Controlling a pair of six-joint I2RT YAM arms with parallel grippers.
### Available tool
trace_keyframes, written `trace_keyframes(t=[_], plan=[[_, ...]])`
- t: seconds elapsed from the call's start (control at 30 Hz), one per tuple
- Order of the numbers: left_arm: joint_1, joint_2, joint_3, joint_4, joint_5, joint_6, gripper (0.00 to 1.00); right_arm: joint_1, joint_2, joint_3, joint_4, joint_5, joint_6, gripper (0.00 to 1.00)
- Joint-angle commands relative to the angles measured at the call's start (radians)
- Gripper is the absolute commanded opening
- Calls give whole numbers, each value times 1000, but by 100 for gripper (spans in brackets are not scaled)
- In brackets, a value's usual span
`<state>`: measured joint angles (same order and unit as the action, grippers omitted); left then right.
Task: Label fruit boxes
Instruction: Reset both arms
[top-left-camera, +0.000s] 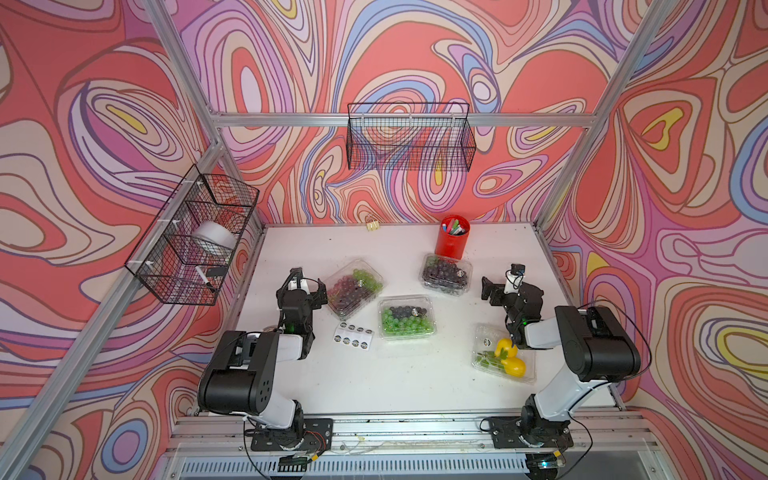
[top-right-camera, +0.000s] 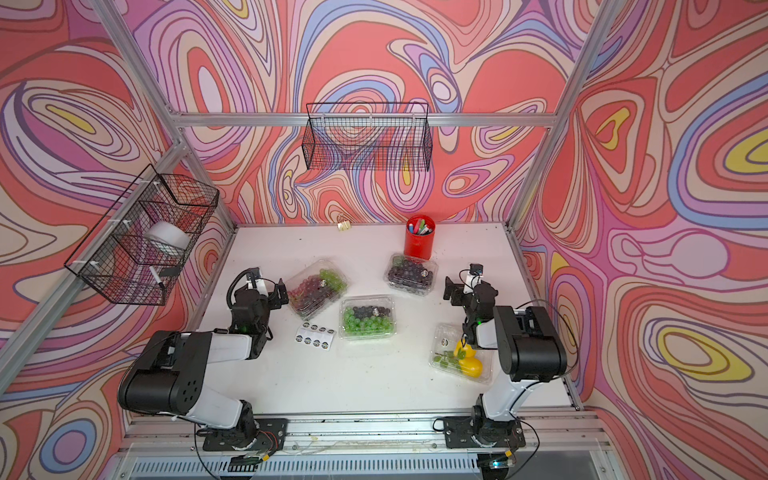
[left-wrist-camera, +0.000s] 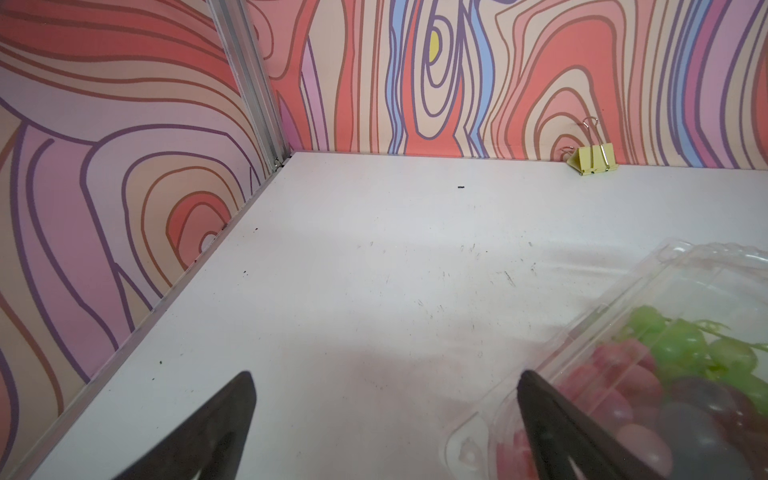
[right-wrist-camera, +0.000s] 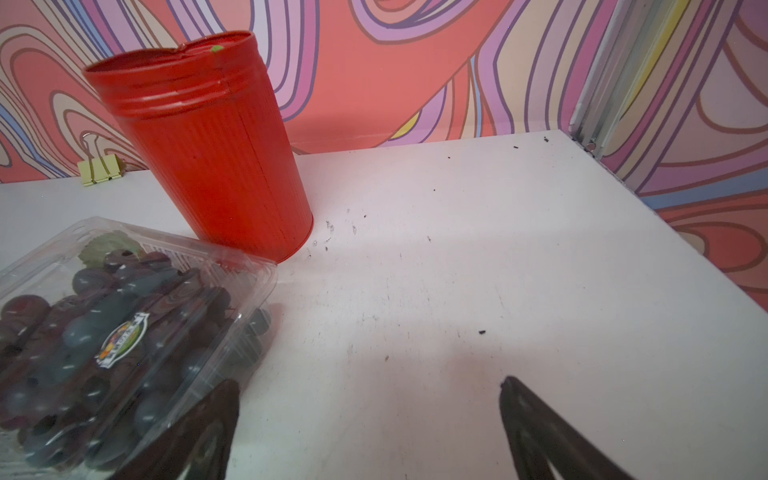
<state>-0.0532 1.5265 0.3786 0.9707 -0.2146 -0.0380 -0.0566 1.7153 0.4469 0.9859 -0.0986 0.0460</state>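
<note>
Four clear fruit boxes lie on the white table (top-left-camera: 415, 386): pink and green grapes (top-left-camera: 353, 286), dark grapes (top-left-camera: 445, 274), green and dark grapes (top-left-camera: 407, 318), and lemons with leaves (top-left-camera: 500, 353). A small sticker (right-wrist-camera: 122, 340) shows on the dark grapes' lid. My left gripper (top-left-camera: 309, 280) (left-wrist-camera: 384, 382) hovers open just left of the pink-and-green box (left-wrist-camera: 665, 365), nothing between its fingers. My right gripper (top-left-camera: 503, 278) (right-wrist-camera: 370, 386) stands open right of the dark grapes box (right-wrist-camera: 116, 332), over bare table.
A white sheet of round stickers (top-left-camera: 353, 336) lies in front of the left gripper's box. A red pen cup (top-left-camera: 453, 237) stands behind the dark grapes, a yellow binder clip (top-left-camera: 372, 225) at the back wall. Wire baskets hang on the left wall (top-left-camera: 195, 237) and back wall (top-left-camera: 409, 137).
</note>
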Motion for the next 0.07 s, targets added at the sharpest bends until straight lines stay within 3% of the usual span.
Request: trace_keyframes(t=[0.0, 0.03], plan=[[-4, 19, -15, -46, -17, 10, 100, -3, -6, 9, -6, -3, -2, 98], [-4, 19, -17, -41, -15, 12, 100, -3, -6, 9, -5, -2, -2, 98]])
